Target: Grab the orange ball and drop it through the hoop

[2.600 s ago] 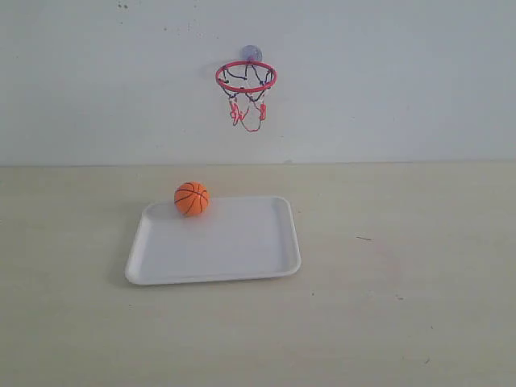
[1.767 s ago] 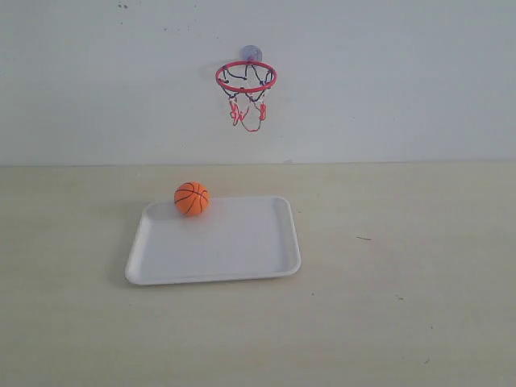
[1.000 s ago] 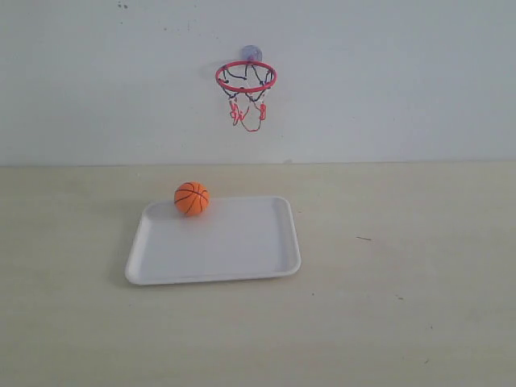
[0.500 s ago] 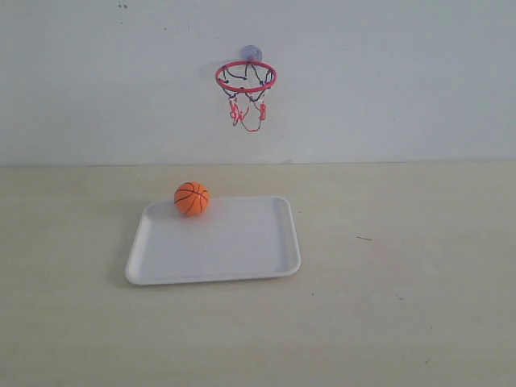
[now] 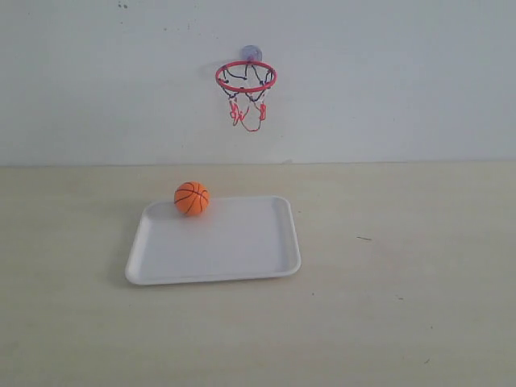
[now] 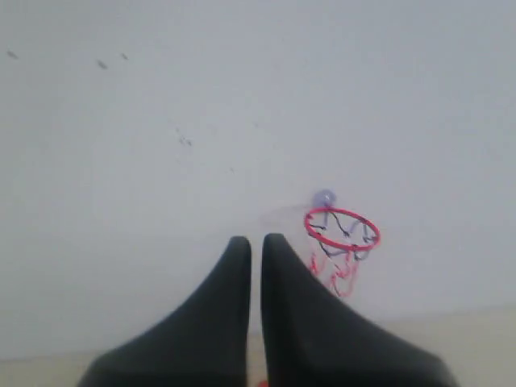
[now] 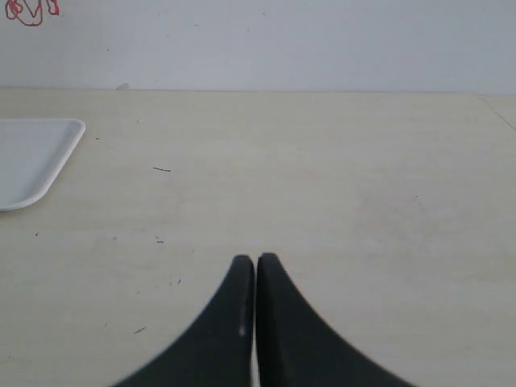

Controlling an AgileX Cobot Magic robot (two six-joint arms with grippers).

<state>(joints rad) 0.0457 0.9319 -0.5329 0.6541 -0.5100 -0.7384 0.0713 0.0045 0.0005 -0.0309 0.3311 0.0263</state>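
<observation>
The left hand (image 6: 255, 239) is held raised and is aimed at the white wall (image 5: 403, 81). Its two dark fingers (image 6: 230, 282) are clenched, with only a thin slit left between the tips. Beyond the fingertips the hoop (image 6: 342, 228) is seen on the wall. The right hand (image 7: 255, 258) is pointed low across the pale bench (image 7: 347, 185), and it too is clenched, its fingers pressed together along almost their whole length. A corner of the white tray (image 7: 68, 149) is caught off to one side of that view.

In the exterior view the orange ball (image 5: 192, 198) is found left of the middle. It is set at the far left corner of the tray (image 5: 133, 266), close against the far rim. It is small and round, bright orange, and marked with thin black seam lines. The tray is laid flat on the bench (image 5: 403, 282); it is rectangular, with rounded corners and a low raised edge.

Farther right and well above the ball, the hoop (image 5: 246, 76) is fixed to the wall by a bluish suction cup. Its red ring is held level, and a short string net, dark near the ring and red lower down, is hung beneath it. The ball and the hoop are kept well apart.
</observation>
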